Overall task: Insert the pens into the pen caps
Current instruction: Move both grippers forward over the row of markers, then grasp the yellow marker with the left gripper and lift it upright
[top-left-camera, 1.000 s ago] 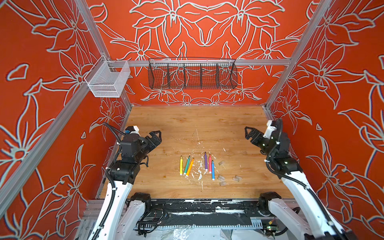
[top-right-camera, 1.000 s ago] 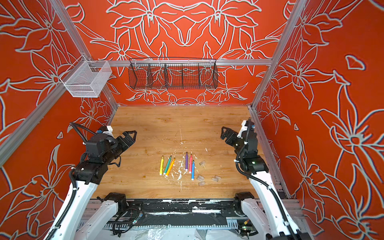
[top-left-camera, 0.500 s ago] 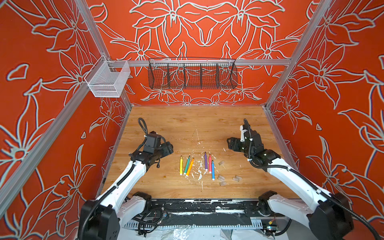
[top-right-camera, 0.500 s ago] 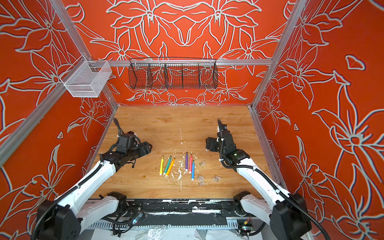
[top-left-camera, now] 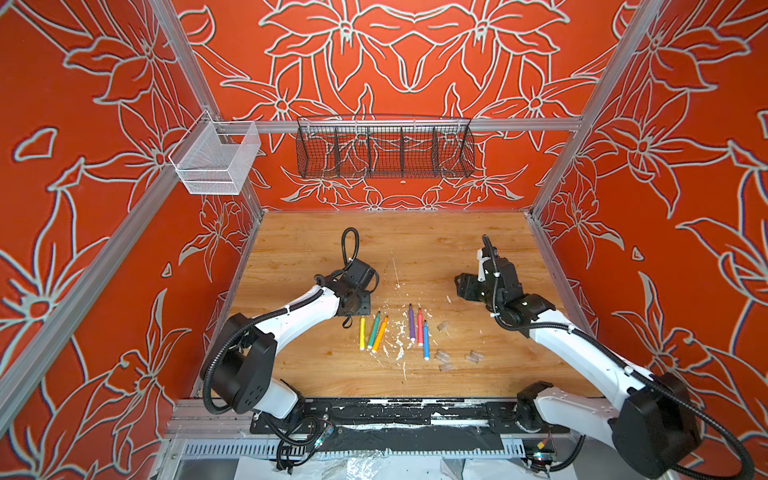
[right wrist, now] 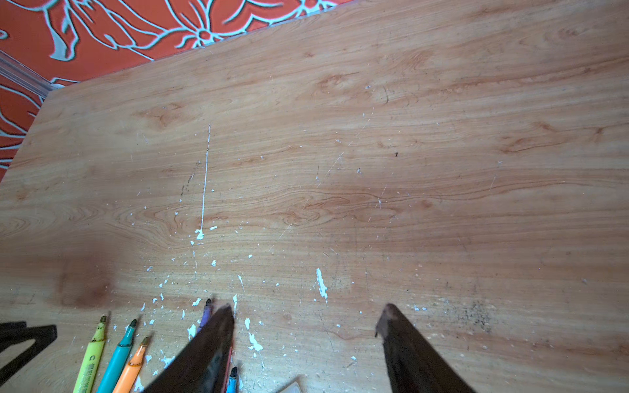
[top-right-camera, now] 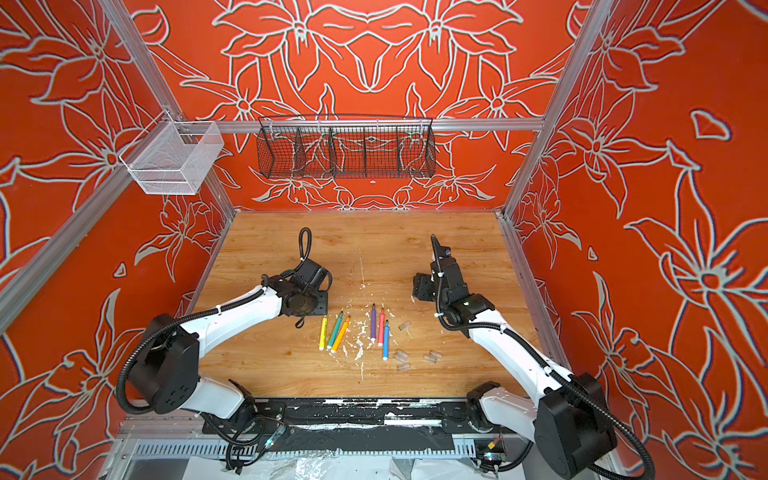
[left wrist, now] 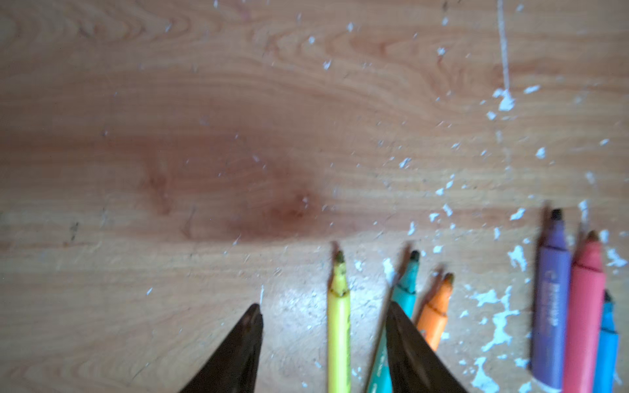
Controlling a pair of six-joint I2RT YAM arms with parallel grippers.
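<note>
Using the purple pen (top-left-camera: 412, 322) as the anchor, since it's roughly mid-counter (top-left-camera: 316, 374): all six pens lie flat, tips pointing at the back wall, none capped. Right up against the purple pen's right side is the pink-red pen (top-left-camera: 420, 328). Just right of that, shifted a bit nearer the robot, is the blue pen (top-left-camera: 426, 340). To the purple pen's left, past a gap full of white paint flecks (top-left-camera: 399, 345), is the other trio. The orange pen (top-left-camera: 379, 334) is closest, then the green pen (top-left-camera: 374, 330), both leaning their tips toward the purple one. The yellow pen (top-left-camera: 362, 333) is farthest out and lies straight. The pen caps (top-right-camera: 401, 355) are all to the purple pen's right, past the blue one. I count six: one about level with the purple pen, five nearer the robot, all lying apart from every pen. The left tool (left wrist: 322, 306) is low over the trio left of the purple pen. Its fingers (left wrist: 238, 350) are apart and straddle the yellow pen's front end, with counter showing on both sides, so it isn't squeezing anything. One finger crosses over the green pen. The right tool (right wrist: 307, 307) is right of the purple pen and a bit beyond its tip, spread wide over bare counter and empty.
</note>
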